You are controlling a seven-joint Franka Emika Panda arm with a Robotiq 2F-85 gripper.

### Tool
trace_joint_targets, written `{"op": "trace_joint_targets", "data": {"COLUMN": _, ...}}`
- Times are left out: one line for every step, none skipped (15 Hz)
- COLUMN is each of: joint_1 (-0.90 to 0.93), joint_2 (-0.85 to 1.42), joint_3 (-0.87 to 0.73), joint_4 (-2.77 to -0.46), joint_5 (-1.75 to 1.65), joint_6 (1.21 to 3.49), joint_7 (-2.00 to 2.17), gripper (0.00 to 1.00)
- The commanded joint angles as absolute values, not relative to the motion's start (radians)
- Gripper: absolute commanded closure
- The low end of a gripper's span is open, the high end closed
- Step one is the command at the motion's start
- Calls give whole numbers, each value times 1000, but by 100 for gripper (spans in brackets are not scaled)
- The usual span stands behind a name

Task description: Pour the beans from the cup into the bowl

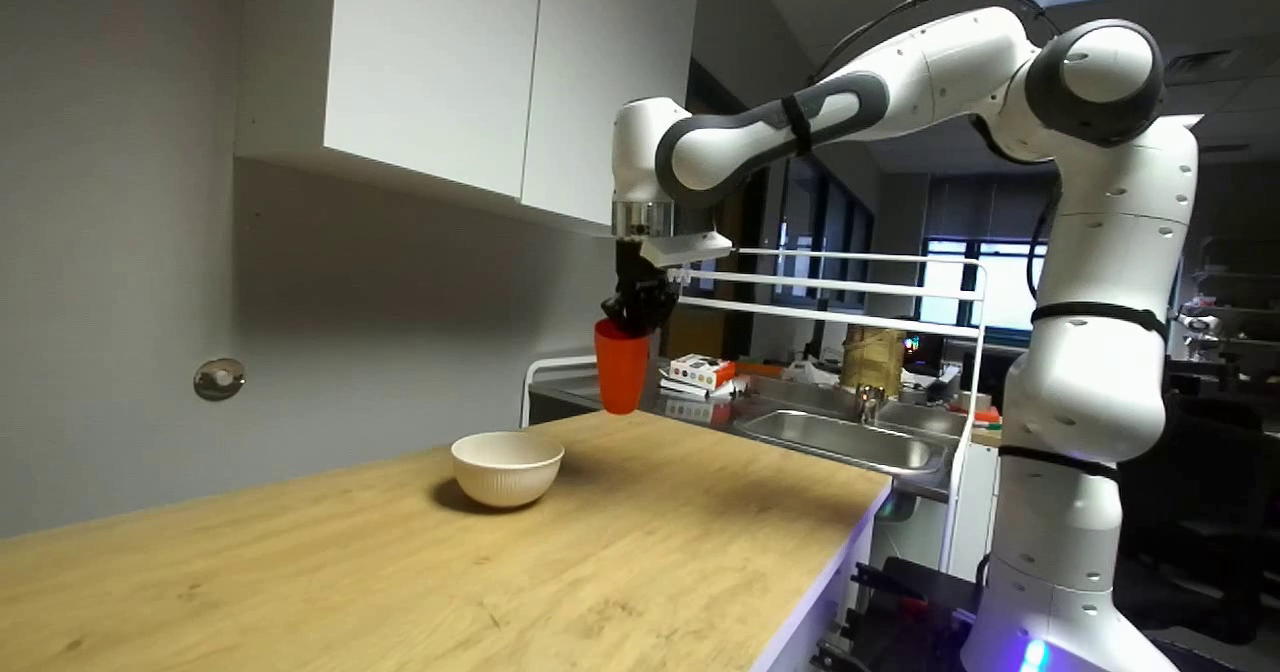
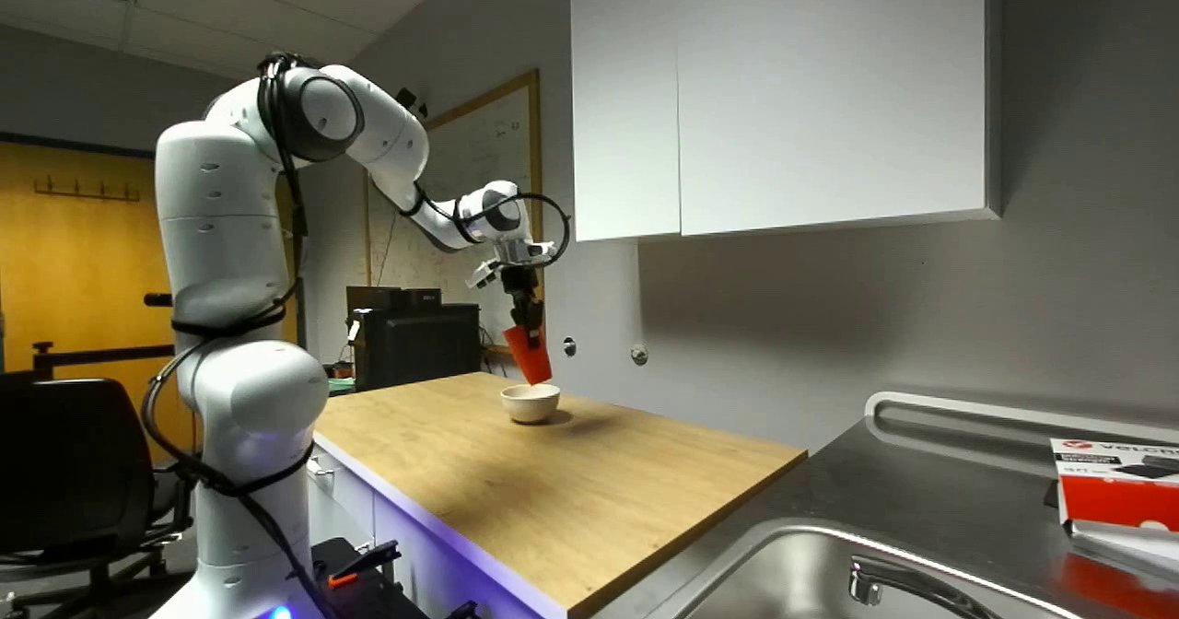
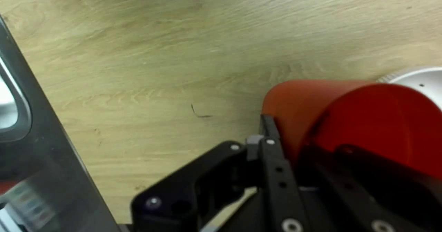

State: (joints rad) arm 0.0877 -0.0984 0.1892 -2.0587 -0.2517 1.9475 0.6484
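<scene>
closest of all in the wrist view, the black gripper [image 3: 307,137] is found clamped on the rim of the red-orange cup [image 3: 366,121] — one finger [image 3: 276,156] is pressed to the outer wall, and the second seems to be set inside the mouth. read from left to right in that view, the steel counter [image 3: 51,149] is met first, then the wooden worktop [image 3: 145,87], then the cup, and last the bowl [image 3: 431,80], only partly shown at the right edge. no beans can be made out in the cup or the bowl; a dark speck [image 3: 421,85] is shown inside the bowl, but what it is cannot be told. in an exterior view the bowl [image 1: 506,477] is seen resting on the worktop, with the cup [image 1: 622,372] held in the air to its right, mouth upward and apart from it; in an exterior view the cup [image 2: 531,359] is shown leaning somewhat. the step in hand is judged to be the carry, with the pour not yet begun. for the next move, the cup should be brought sideways until its mouth is placed over the bowl — only then should it be tipped, slowly, so that the contents are let fall within the rim.
</scene>
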Motion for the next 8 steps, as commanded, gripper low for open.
{"op": "trace_joint_targets", "data": {"joint_1": 130, "joint_2": 29, "joint_3": 232, "joint_4": -1856, "joint_5": -405, "joint_6": 1824, "joint_7": 769, "gripper": 98}}
{"op": "trace_joint_targets", "data": {"joint_1": 148, "joint_2": 63, "joint_3": 236, "joint_4": -1810, "joint_5": -449, "joint_6": 1796, "joint_7": 794, "gripper": 98}}
{"op": "trace_joint_targets", "data": {"joint_1": 166, "joint_2": 96, "joint_3": 236, "joint_4": -1770, "joint_5": -481, "joint_6": 1767, "joint_7": 812, "gripper": 98}}
{"op": "trace_joint_targets", "data": {"joint_1": 187, "joint_2": 136, "joint_3": 235, "joint_4": -1728, "joint_5": -514, "joint_6": 1738, "joint_7": 832, "gripper": 98}}
{"op": "trace_joint_targets", "data": {"joint_1": 210, "joint_2": 174, "joint_3": 230, "joint_4": -1690, "joint_5": -547, "joint_6": 1712, "joint_7": 847, "gripper": 98}}
{"op": "trace_joint_targets", "data": {"joint_1": 233, "joint_2": 210, "joint_3": 224, "joint_4": -1655, "joint_5": -577, "joint_6": 1684, "joint_7": 859, "gripper": 98}}
{"op": "trace_joint_targets", "data": {"joint_1": 259, "joint_2": 255, "joint_3": 219, "joint_4": -1613, "joint_5": -607, "joint_6": 1653, "joint_7": 869, "gripper": 98}}
{"op": "trace_joint_targets", "data": {"joint_1": 283, "joint_2": 298, "joint_3": 212, "joint_4": -1578, "joint_5": -641, "joint_6": 1627, "joint_7": 878, "gripper": 98}}
